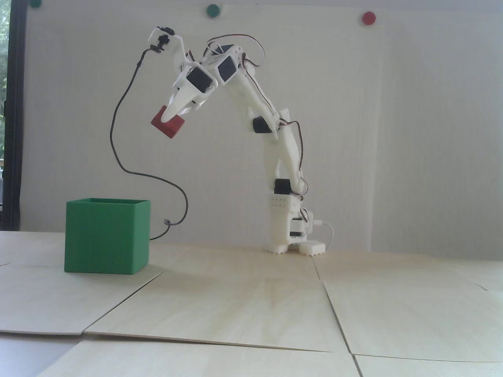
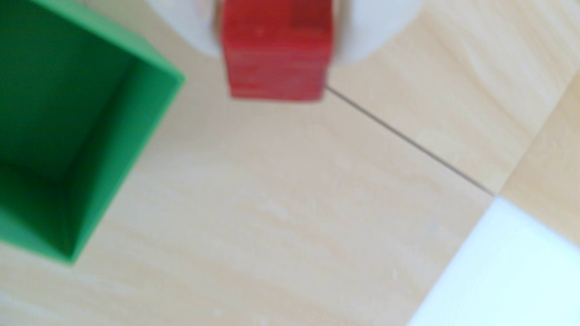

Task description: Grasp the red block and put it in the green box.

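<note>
The red block point(image 1: 168, 123) was up in the air, a small matte brick of solid red, longer than wide, tilted with one end dipping toward the right of the fixed view. The end effector point(image 1: 167, 116) had it clamped between its white fingers point(image 1: 175, 106), and in the wrist view the block point(image 2: 276, 53) sat squeezed at the top edge with a pale blurred finger point(image 2: 365, 31) on either side. High above the surface it hung, and a little right of the green box point(image 1: 107, 235) in the fixed view, not over the opening. The arm point(image 1: 251, 102) rose straight from its base near the back wall, bent over at the elbow and reached leftward and down, wrist angled so the fingers pointed at the box side. That box stood upright on the surface, a plain green cube with thin walls, open on top, much bigger than the block; the wrist view looked down into its dark hollow, box point(image 2: 147, 103) at the left edge, all soft with blur. The surface point(image 1: 251, 306) was pale wood-grain sheets laid edge to edge with thin seams. A black cable point(image 1: 118, 118) looped from the wrist down behind the box.
</note>
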Action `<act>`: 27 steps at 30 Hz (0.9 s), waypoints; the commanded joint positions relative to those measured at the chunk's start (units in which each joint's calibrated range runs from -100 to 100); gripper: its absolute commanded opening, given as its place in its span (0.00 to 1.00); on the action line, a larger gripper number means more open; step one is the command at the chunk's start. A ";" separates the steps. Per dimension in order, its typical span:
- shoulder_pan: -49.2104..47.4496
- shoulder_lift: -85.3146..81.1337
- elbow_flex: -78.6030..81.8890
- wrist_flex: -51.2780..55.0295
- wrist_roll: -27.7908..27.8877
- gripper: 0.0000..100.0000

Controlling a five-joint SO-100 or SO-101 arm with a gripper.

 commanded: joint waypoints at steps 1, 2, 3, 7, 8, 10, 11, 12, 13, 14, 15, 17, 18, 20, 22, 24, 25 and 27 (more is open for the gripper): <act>1.91 -0.20 -4.28 -6.14 -0.40 0.02; 2.31 -0.12 -4.28 -6.73 -0.40 0.02; 2.40 -0.12 -4.28 -7.07 -0.30 0.02; 3.36 -0.83 -5.79 -7.07 -0.09 0.02; 4.16 -0.59 -7.83 -6.99 -0.24 0.02; 5.29 -0.20 -10.49 -6.90 -0.14 0.02; 5.85 -0.12 -11.64 -6.90 -0.09 0.02; 6.58 -0.12 -12.62 -6.99 -0.09 0.02; 7.54 -0.12 -13.51 -6.99 -0.09 0.02; 8.19 -0.12 -14.04 -6.99 -0.09 0.02; 8.83 -0.12 -14.57 -7.07 -0.09 0.02; 10.20 -0.12 -15.55 -6.99 -0.09 0.02; 10.76 -0.12 -15.64 -6.99 -0.04 0.02; 11.24 -0.12 -15.64 -6.56 -0.04 0.02; 11.24 -0.12 -15.64 -6.48 -0.04 0.02; 11.16 -0.04 -15.64 -6.48 -0.04 0.02; 10.84 -0.04 -15.55 -6.48 -0.04 0.02; 10.52 -0.04 -15.46 -6.90 -0.04 0.02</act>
